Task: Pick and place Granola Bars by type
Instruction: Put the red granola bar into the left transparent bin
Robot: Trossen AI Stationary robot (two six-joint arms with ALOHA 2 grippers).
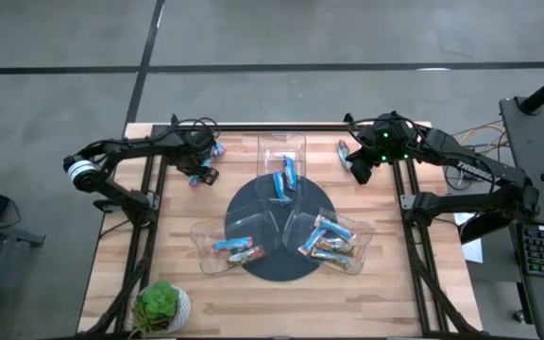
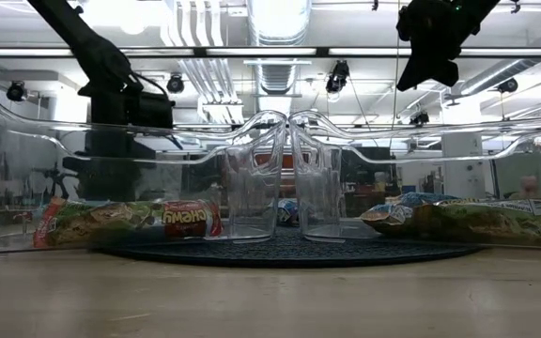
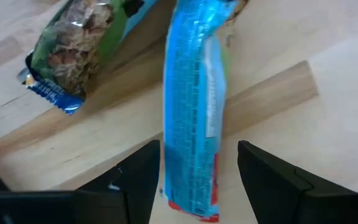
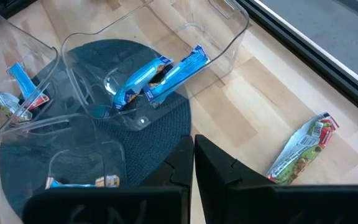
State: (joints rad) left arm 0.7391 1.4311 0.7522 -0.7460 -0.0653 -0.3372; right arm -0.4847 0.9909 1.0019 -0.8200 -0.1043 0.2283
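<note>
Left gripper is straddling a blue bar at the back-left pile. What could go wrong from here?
1. The left gripper is open around the bright blue wrapped granola bar, near one end; gripped there, the bar may swing or slip.
2. A green-and-brown wrapped bar lies close beside it and could get nudged.
3. The clear plastic tray is narrow; a dangling bar might catch its rim.

Left gripper [image 3: 197, 180] hangs low with fingers spread; right gripper [image 4: 193, 163] hovers raised, fingers pressed together
</note>
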